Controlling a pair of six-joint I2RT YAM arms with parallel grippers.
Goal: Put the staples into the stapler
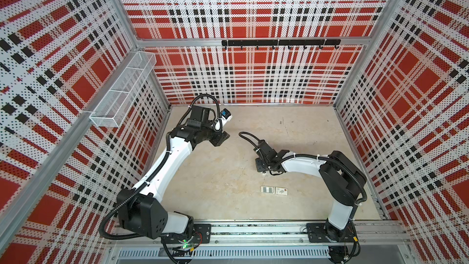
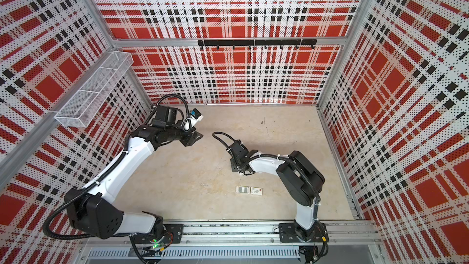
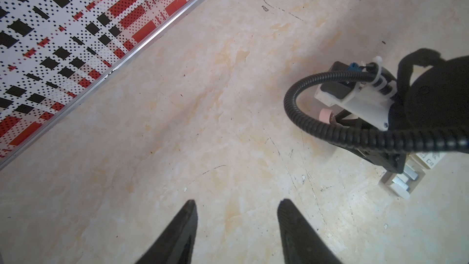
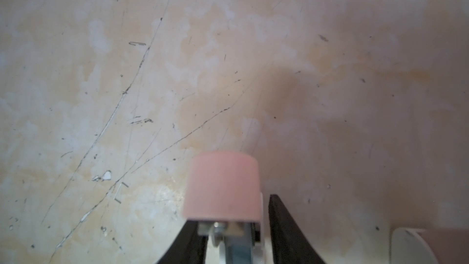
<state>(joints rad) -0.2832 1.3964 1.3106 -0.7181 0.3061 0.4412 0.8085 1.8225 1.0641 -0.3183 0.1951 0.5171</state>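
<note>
A pale pink stapler [image 4: 223,186] lies between the jaws of my right gripper [image 4: 231,209]. Its lid stands raised over the metal channel. One black finger [image 4: 279,219] stands a small gap off its white side; the other shows on its other side, so the jaws are open around it. In the left wrist view its pink end [image 3: 326,116] peeks from under the right wrist. The staples [image 1: 267,189] lie in a white tray beside the printed sleeve [image 1: 281,191], in front of the right gripper [image 1: 261,166]. My left gripper [image 3: 236,201] hangs open and empty at the back left [image 1: 223,138].
Loose single staples [image 4: 121,189] lie on the scratched beige table [image 1: 228,173]. A white and pink rounded piece [image 4: 418,245] shows at the edge of the right wrist view. A wire basket [image 1: 121,90] hangs on the left wall, a hook rail [image 1: 279,43] on the back wall.
</note>
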